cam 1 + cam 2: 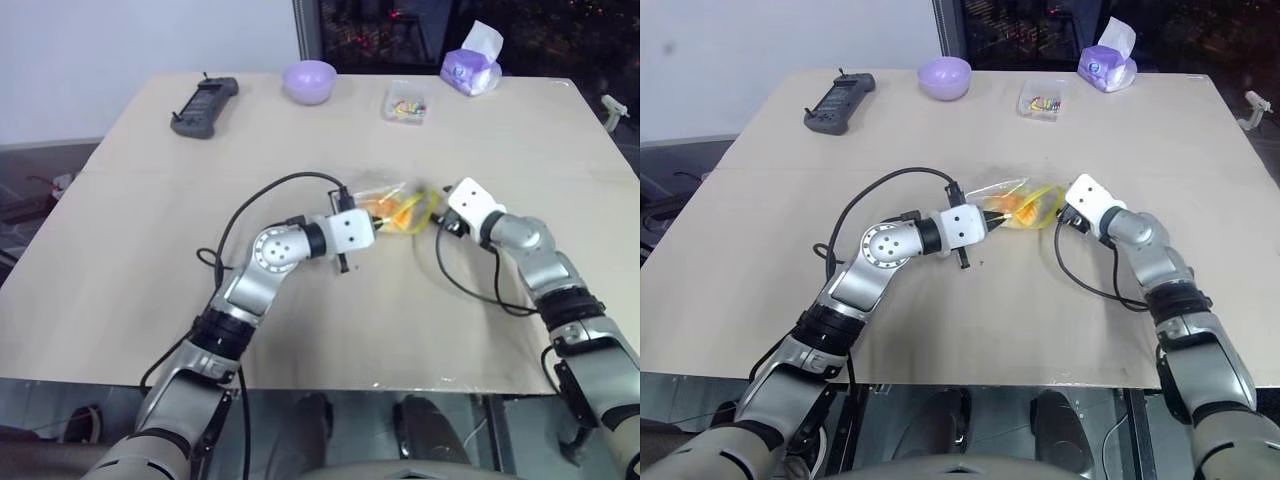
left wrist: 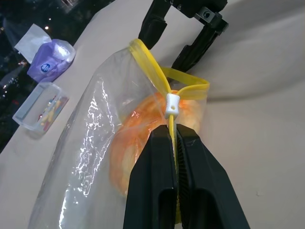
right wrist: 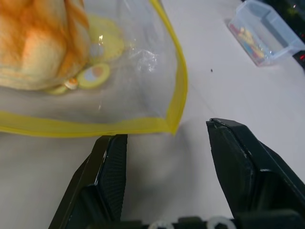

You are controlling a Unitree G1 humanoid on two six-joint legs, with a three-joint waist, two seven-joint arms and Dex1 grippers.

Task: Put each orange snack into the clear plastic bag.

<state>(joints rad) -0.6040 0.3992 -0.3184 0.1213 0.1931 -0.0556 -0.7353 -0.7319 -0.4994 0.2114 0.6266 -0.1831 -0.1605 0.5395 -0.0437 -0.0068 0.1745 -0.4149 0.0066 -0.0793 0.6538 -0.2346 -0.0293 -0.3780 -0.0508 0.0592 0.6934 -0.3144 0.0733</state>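
The clear plastic bag (image 1: 397,207) lies mid-table between my two grippers, its yellow zip strip (image 2: 151,70) running along one edge. An orange snack (image 2: 142,128) sits inside it, domed and orange-yellow, and it presses against the film in the right wrist view as well (image 3: 33,43). My left gripper (image 2: 174,132) is shut on the zip strip just below the white slider. My right gripper (image 3: 166,131) stands open at the bag's yellow-edged corner (image 3: 172,125) with nothing between its fingers. From the left wrist view its black fingers (image 2: 153,26) show just beyond the bag.
Along the table's far edge stand a lilac bowl (image 1: 309,80), a small rigid clear box (image 1: 404,103) with colourful bits, a purple tissue pack (image 1: 472,66) and a black remote (image 1: 205,106). Bare tan tabletop (image 1: 130,250) spreads to both sides of the bag.
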